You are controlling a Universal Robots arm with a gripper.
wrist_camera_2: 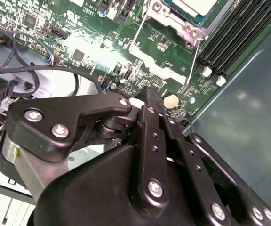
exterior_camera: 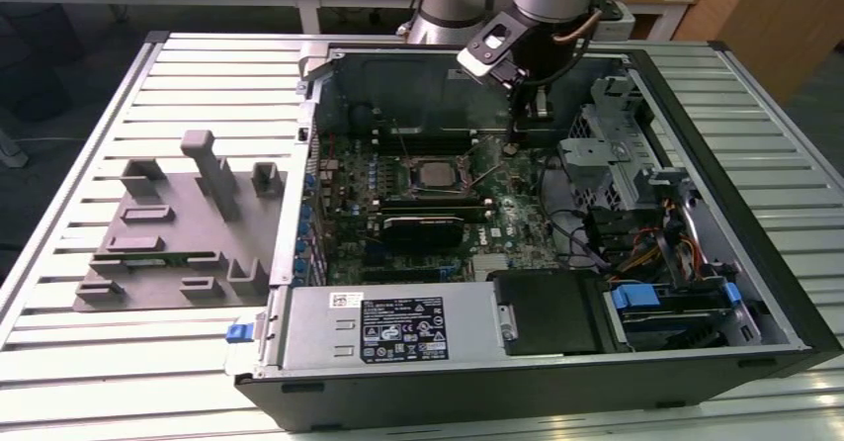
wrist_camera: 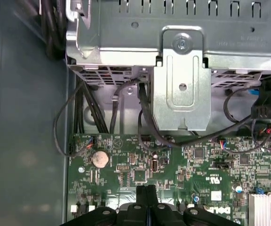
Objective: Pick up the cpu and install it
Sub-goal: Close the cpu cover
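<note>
The gripper [wrist_camera: 147, 190], its 2 fingers pressed together on nothing, is hovering over the motherboard [exterior_camera: 515, 221] near the cpu [exterior_camera: 433, 173], which is sitting in its socket [wrist_camera_2: 190, 32], likely light, stiff, fragile, best gripped by opposite edges.

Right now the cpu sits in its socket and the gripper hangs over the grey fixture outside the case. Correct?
No: the exterior view shows the gripper inside the case, over the motherboard. The cpu does sit in its socket.

The motherboard [wrist_camera: 126, 157] is green, the cpu [exterior_camera: 433, 173] silvery, the end effector [wrist_camera: 147, 189] black, the ribbed table [exterior_camera: 211, 75] white.
</note>
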